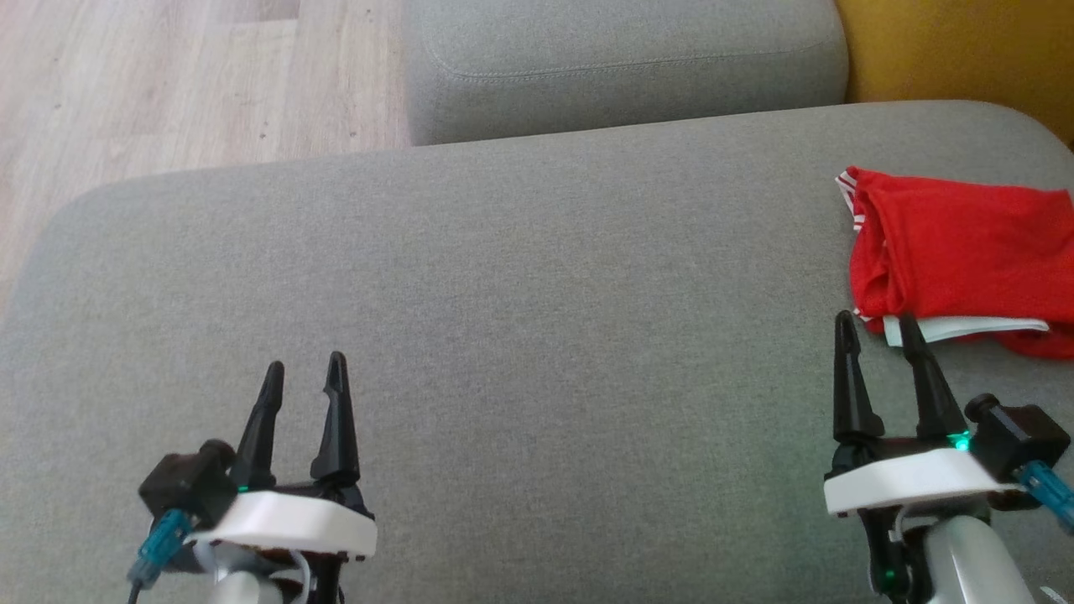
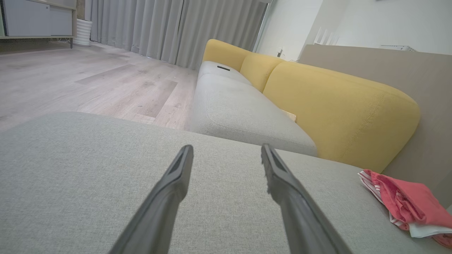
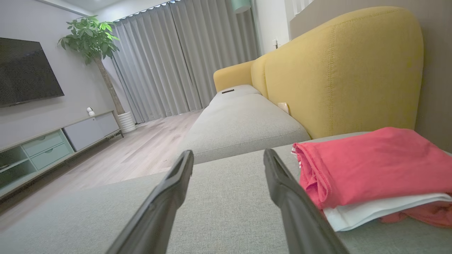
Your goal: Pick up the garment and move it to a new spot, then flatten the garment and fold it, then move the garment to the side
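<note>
A folded red garment (image 1: 956, 252) lies on the broad grey sofa cushion (image 1: 537, 277) at about three o'clock in the head view, close to the cushion's right edge, with red-and-white striped trim on its far-left corner and a white layer showing along its near edge. The right gripper (image 1: 875, 319) sits at about four o'clock, released, its two dark fingers spread and pointing toward twelve; their tips end just beside the garment's near-left corner, and whether the right-hand tip touches the white layer cannot be told. In the right wrist view the right gripper (image 3: 228, 152) has bare grey fabric between its fingers, and the garment (image 3: 374, 165) sits at three o'clock, just outside the right finger. The left gripper (image 1: 306, 362) rests at about seven o'clock in the head view, also released and holding nothing, well apart from the garment. In its own wrist view the left gripper (image 2: 226, 147) points across the cushion, with the garment (image 2: 406, 201) at four o'clock. A second grey seat cushion (image 1: 621, 67) lies at twelve o'clock, a yellow backrest (image 1: 956, 50) at one o'clock, and pale wood floor (image 1: 168, 84) at ten o'clock. Grey curtains (image 3: 176, 63) hang at twelve o'clock in the right wrist view, with a potted plant (image 3: 91, 38) and a wall television (image 3: 24, 70) toward ten o'clock.
</note>
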Tool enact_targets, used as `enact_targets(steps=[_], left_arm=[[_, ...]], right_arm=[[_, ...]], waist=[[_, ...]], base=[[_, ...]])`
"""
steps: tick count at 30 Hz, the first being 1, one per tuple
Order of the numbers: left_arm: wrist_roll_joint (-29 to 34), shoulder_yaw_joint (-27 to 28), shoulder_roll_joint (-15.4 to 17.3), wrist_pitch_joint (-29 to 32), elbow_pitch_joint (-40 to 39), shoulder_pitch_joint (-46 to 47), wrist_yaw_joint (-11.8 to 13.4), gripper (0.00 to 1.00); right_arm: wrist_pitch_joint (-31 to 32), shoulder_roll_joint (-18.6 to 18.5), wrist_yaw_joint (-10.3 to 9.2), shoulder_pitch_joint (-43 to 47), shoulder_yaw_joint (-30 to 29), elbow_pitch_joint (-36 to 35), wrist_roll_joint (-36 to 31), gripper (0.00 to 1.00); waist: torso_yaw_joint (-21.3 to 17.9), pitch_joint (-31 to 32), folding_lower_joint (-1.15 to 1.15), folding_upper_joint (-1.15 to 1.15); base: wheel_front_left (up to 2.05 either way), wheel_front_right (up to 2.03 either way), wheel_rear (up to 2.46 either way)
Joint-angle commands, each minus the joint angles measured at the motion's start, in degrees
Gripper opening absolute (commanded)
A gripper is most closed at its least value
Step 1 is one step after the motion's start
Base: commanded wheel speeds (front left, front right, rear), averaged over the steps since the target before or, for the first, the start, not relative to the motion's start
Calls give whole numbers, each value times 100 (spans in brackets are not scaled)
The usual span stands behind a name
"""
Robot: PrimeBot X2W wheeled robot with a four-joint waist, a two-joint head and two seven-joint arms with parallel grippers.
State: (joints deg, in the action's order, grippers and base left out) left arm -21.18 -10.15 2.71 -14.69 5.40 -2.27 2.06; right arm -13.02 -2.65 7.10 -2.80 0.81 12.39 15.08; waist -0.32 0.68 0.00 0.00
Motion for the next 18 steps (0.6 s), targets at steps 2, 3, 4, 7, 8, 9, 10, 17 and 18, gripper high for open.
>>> enact_targets(steps=[2,3,4,7,8,9,10,17,18], left_arm=[[-18,248,17,-31,-221,143,44,100],[-14,253,17,-31,-220,137,59,100],[-18,12,0,0,-7,-1,40,0],[-32,-24,-8,7,262,-68,44,0],[-64,-22,-7,13,305,-95,40,0],[-124,-14,-5,25,304,-91,34,0],[-185,-4,-2,39,305,-85,27,0],[-549,55,20,124,334,-39,-19,0],[-609,64,23,138,340,-31,-28,0]], right_arm=[[11,-23,39,-136,167,-200,43,100],[15,-23,39,-138,174,-200,45,100],[9,0,0,0,33,2,15,0],[15,7,-5,70,45,257,28,0],[25,6,-5,99,44,301,63,0],[38,6,-5,96,40,299,125,0],[52,5,-4,93,35,297,189,0],[141,-5,-2,72,5,291,569,0],[155,-6,-2,68,0,290,632,0]], waist=[[-10,-1,0,0],[-15,-1,0,0],[-15,-2,0,0],[-16,-1,0,0],[-16,-2,0,0],[-16,-3,0,0],[-15,-4,0,0],[-13,-8,0,0],[-13,-8,0,0]], base=[[0,0,0],[0,0,0],[0,0,0],[0,0,0],[0,0,0],[0,0,0],[0,0,0],[0,0,0],[0,0,0]])
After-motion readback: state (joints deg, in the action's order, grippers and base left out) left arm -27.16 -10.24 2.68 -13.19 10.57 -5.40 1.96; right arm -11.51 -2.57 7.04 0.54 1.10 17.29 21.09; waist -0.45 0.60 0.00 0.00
